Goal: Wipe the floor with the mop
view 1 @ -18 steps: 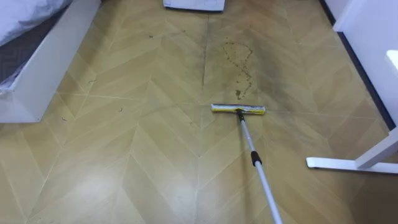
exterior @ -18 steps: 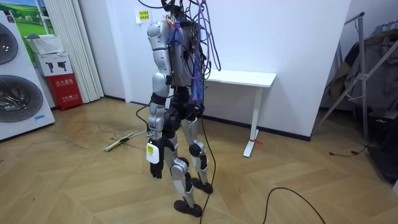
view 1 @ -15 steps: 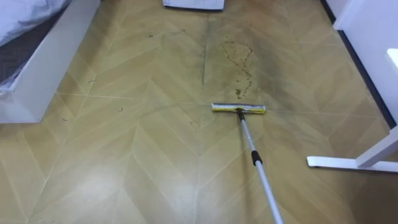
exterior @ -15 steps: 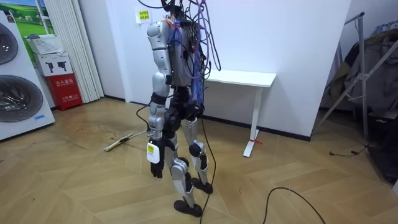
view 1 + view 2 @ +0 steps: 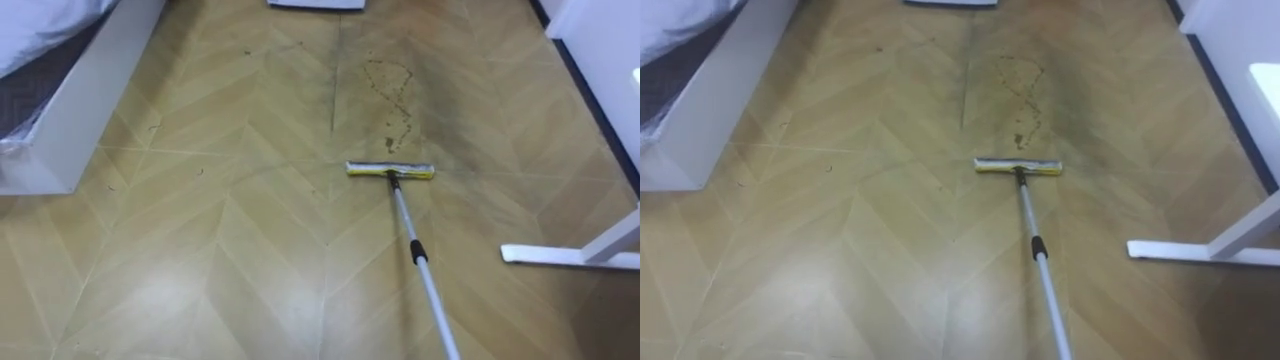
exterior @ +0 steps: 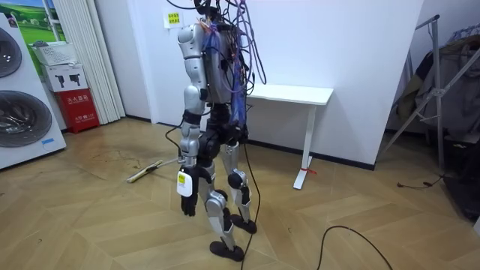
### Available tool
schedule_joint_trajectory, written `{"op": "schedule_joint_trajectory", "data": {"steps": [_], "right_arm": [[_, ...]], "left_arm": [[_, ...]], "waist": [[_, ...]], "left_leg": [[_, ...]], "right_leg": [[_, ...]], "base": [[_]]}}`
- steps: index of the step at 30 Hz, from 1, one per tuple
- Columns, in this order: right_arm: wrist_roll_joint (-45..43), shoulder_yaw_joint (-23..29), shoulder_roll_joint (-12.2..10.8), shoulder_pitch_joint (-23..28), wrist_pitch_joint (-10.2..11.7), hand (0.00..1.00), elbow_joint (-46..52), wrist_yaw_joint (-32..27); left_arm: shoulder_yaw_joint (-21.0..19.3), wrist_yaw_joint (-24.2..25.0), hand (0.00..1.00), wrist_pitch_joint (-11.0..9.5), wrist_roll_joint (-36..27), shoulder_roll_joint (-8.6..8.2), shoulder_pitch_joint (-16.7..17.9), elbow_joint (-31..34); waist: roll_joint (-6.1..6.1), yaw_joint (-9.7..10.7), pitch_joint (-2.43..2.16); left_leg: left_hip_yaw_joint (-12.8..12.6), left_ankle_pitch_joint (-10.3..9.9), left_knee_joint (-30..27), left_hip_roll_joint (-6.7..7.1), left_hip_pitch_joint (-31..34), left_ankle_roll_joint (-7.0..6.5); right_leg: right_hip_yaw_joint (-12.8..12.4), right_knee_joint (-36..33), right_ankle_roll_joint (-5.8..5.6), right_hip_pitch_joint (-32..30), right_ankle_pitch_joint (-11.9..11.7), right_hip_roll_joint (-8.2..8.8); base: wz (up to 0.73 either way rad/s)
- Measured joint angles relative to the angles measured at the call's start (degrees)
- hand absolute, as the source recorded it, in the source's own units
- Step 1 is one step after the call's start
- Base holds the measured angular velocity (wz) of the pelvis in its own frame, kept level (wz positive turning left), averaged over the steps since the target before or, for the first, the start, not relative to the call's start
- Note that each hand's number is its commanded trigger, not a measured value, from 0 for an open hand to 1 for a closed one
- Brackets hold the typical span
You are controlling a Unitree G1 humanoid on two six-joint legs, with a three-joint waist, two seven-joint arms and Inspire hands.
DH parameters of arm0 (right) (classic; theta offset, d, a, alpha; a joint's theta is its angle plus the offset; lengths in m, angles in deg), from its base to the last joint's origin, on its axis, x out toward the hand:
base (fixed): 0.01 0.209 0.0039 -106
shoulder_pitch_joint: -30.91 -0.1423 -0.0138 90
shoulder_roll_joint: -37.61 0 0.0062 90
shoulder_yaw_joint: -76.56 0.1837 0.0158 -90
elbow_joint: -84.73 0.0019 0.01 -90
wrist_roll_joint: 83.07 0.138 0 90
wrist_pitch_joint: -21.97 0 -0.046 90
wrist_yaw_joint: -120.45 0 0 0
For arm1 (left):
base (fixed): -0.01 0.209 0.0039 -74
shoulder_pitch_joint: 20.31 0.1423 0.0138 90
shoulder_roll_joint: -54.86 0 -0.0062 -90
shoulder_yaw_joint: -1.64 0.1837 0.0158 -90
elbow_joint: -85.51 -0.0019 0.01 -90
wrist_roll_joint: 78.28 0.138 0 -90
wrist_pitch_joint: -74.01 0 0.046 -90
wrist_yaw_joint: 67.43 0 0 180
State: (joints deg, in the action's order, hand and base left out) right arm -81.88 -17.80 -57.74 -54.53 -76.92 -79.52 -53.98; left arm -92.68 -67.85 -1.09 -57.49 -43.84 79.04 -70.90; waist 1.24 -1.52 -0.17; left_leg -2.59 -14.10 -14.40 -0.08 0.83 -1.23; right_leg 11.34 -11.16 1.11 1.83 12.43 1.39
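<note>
Far left stands a white bed base [image 5: 70, 110]. Mid-floor the mop head [image 5: 390, 171] lies crosswise just below the dark stain [image 5: 392, 95], its handle [image 5: 425, 270] running back low right, so the right hand is judged nearer. The table foot [image 5: 570, 256] lies to the right. The left hand [image 6: 187, 192] hangs by the thigh; neither hand's fingers can be told

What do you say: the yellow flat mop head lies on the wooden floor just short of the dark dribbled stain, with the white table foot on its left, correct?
No: the white table foot lies right of the yellow flat mop head, as the left eye view shows. The rest holds.
</note>
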Motion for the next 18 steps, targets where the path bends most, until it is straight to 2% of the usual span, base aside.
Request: {"op": "schedule_joint_trajectory", "data": {"steps": [1, 4, 6, 9, 11, 12, 14, 15, 16, 17, 18], "right_arm": [[0.3, 0.0, 0.0, 0.0, 0.0, 1.0, -0.1, -0.1], [0.2, 0.0, 0.1, -0.8, -1.1, 1.0, -2.8, -0.7], [0.3, 0.2, 0.3, -1.3, -2.2, 1.0, -4.0, -0.8], [0.8, 0.3, 0.6, -1.9, -2.9, 1.0, -4.7, -0.9], [2.0, 0.6, 0.6, -3.2, -3.5, 1.0, -7.1, -1.0], [2.3, 0.6, 0.6, -3.6, -3.7, 1.0, -7.6, -1.0], [3.4, 0.7, 0.6, -5.8, -4.1, 1.0, -9.9, -0.9], [3.6, 0.7, 0.8, -6.7, -4.3, 1.0, -10.5, -0.9], [3.6, 0.7, 0.9, -8.2, -4.8, 1.0, -11.1, -0.9], [4.2, 0.5, 1.4, -9.7, -4.9, 1.0, -12.3, -0.8], [4.8, 0.5, 1.7, -10.4, -4.8, 1.0, -12.9, -0.7]], "left_arm": [[0.1, -0.3, 0.0, 0.0, -0.1, 0.0, -0.2, -0.1], [0.7, -0.2, 0.0, 0.2, -1.9, 0.04, -1.0, -1.2], [0.7, -0.1, 0.0, 0.1, -3.7, 0.11, -2.0, -2.0], [0.1, 0.1, 0.0, 0.1, -3.8, 0.13, -3.4, -2.8], [-0.2, 0.1, 0.0, -0.1, -4.5, 0.3, -4.9, -4.7], [-0.1, 0.1, 0.0, -0.1, -4.7, 0.34, -5.2, -5.2], [0.0, 0.1, 0.0, -0.1, -5.2, 0.68, -5.8, -6.4], [0.0, 0.1, 0.0, 0.0, -5.5, 0.72, -6.2, -7.1], [0.3, 0.3, 0.0, 0.0, -5.6, 0.91, -6.3, -7.4], [1.5, 0.6, 0.0, 0.0, -6.7, 1.28, -6.3, -7.6], [2.0, 0.7, 0.0, 0.1, -7.3, 1.55, -6.2, -7.8]], "waist": [[-0.23, 0.3, -0.04], [-0.11, 1.7, 0.32], [-0.5, 1.3, 0.35], [-1.35, 1.2, 0.94], [-1.77, 0.5, 1.27], [-1.78, 0.4, 1.28], [-1.79, -0.5, 1.35], [-1.86, -0.5, 1.33], [-1.92, -0.6, 1.29], [-1.92, -1.0, 1.32], [-1.99, -1.1, 1.29]], "left_leg": [[0.0, 0.0, -0.9, 0.02, 1.2, 0.0], [0.2, 0.0, -3.9, 0.83, 4.7, 0.0], [-0.3, -0.1, -6.2, 1.13, 7.3, -0.13], [0.5, -2.0, -13.1, 1.14, 13.8, -0.33], [0.7, -4.5, -20.8, 1.19, 19.4, -0.04], [0.7, -5.2, -22.8, 1.16, 20.7, 0.02], [0.9, -7.6, -31.7, 1.01, 26.0, 0.65], [0.9, -7.9, -34.1, 0.83, 27.6, 0.76], [1.1, -8.0, -39.2, 0.71, 30.5, 0.86], [1.3, -8.0, -44.5, 0.3, 32.9, 0.9], [1.2, -7.8, -47.2, -0.21, 34.2, 1.23]], "right_leg": [[0.4, -1.2, 0.04, -1.1, 0.5, 0.34], [0.6, -6.3, -0.04, -5.2, 2.9, 1.72], [-0.3, -10.2, 0.08, -8.9, 4.0, 2.55], [0.4, -16.0, 0.54, -14.3, 6.5, 3.43], [0.4, -23.9, 0.98, -19.7, 9.9, 4.53], [0.2, -25.8, 1.16, -21.0, 10.7, 4.67], [0.1, -34.1, 2.0, -25.9, 14.6, 5.59], [0.1, -35.9, 2.1, -26.8, 15.5, 5.69], [0.2, -39.2, 2.42, -28.2, 17.2, 5.92], [0.3, -42.4, 3.25, -29.4, 19.1, 5.97], [0.4, -43.9, 3.35, -29.9, 19.9, 5.84]], "base": [[0.15], [0.27], [0.1], [0.11], [0.07], [0.0], [0.02], [0.16], [0.16], [0.11], [0.0]]}}
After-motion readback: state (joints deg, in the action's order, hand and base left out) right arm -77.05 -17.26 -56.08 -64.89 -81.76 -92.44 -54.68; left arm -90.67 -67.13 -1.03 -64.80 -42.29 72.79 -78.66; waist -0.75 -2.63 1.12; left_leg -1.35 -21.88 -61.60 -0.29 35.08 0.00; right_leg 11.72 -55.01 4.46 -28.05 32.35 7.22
